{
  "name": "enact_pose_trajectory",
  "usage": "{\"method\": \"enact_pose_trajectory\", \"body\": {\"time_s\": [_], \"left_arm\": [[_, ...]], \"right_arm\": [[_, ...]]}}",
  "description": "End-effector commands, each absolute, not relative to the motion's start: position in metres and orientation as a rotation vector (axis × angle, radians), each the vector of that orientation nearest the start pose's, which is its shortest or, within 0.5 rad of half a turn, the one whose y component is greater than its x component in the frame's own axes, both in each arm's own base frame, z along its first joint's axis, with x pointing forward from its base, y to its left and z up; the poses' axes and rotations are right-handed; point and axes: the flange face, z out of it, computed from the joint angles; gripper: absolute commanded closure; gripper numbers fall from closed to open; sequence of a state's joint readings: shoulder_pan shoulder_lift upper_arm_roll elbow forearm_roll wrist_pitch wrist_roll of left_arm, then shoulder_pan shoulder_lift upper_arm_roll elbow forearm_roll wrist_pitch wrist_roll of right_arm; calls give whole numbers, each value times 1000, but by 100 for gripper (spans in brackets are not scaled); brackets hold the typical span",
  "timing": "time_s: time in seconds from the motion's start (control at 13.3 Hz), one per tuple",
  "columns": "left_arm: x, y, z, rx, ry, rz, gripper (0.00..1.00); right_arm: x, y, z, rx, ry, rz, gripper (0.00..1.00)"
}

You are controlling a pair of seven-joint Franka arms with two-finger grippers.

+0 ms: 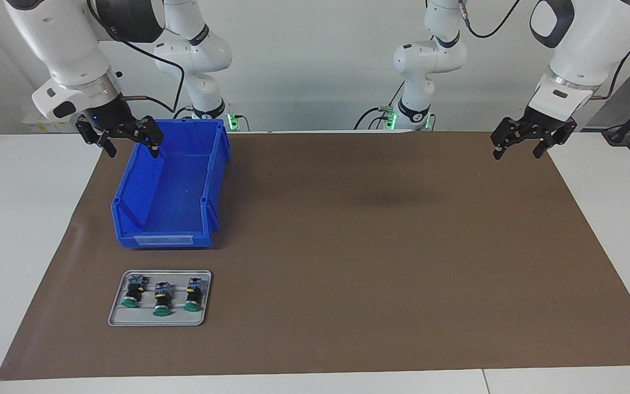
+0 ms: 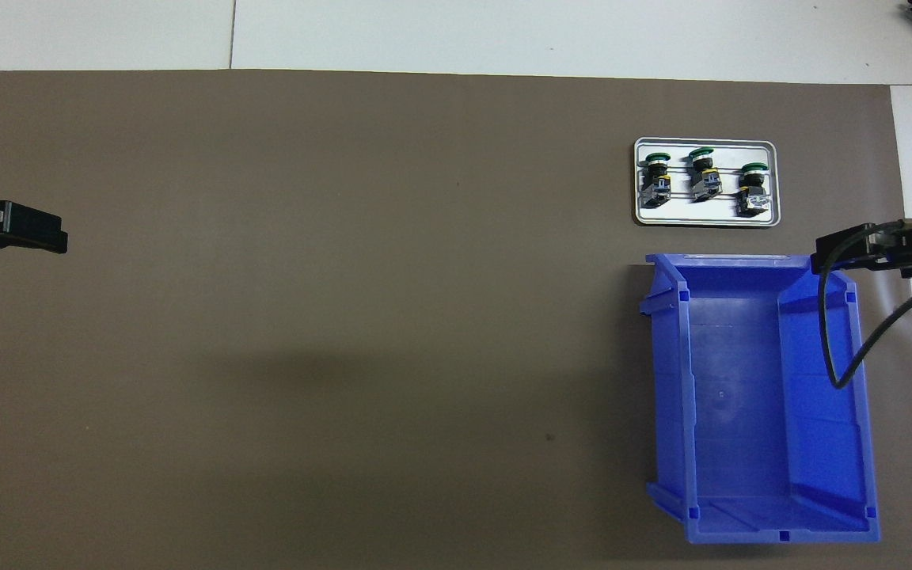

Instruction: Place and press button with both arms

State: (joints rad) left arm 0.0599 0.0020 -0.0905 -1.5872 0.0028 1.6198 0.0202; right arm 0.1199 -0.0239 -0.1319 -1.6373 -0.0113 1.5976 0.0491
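Three buttons lie on their sides in a row on a small grey tray (image 1: pixel 156 320) (image 2: pixel 705 218), green caps pointing away from the robots: one button (image 1: pixel 132 291) (image 2: pixel 753 188), a second (image 1: pixel 162 299) (image 2: pixel 704 174), a third (image 1: pixel 194 294) (image 2: pixel 655 180). My right gripper (image 1: pixel 133 153) (image 2: pixel 834 255) hangs open and empty over the blue bin's wall at the right arm's end of the table. My left gripper (image 1: pixel 517 155) (image 2: pixel 28 229) hangs open and empty over the mat's edge at the left arm's end.
An empty blue bin (image 1: pixel 175 191) (image 2: pixel 741 396) stands nearer to the robots than the tray, its low front facing the tray. A brown mat (image 1: pixel 375 246) (image 2: pixel 345 317) covers most of the white table.
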Motion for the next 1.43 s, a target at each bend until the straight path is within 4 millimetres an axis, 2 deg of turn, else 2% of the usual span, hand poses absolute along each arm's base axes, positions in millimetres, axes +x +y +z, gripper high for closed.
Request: {"method": "enact_pose_trajectory", "body": {"time_s": [0.0,0.53,0.68,0.83,0.9,1.05,1.2,1.35], "left_arm": [[551,-15,621,-3144,60,-55,0],[551,-15,621,-3144,60,-55,0],[551,-15,621,-3144,62,-55,0],[551,-15,621,-3144,60,-55,0],[551,-15,621,-3144,60,-55,0],[551,-14,621,-3144,58,-55,0],[551,-15,621,-3144,62,-55,0],[551,-15,621,-3144,60,-55,0]], "right_arm": [[546,-12,612,-3156,69,32,0],[551,-18,604,-3155,95,-19,0],[572,-18,576,-3155,87,-128,0],[610,-16,545,-3153,87,-207,0],[631,-16,523,-3160,72,-230,0],[672,-18,481,-3180,-61,-298,0],[697,-25,438,-3193,-168,-347,0],[711,-30,399,-3198,-192,-379,0]]}}
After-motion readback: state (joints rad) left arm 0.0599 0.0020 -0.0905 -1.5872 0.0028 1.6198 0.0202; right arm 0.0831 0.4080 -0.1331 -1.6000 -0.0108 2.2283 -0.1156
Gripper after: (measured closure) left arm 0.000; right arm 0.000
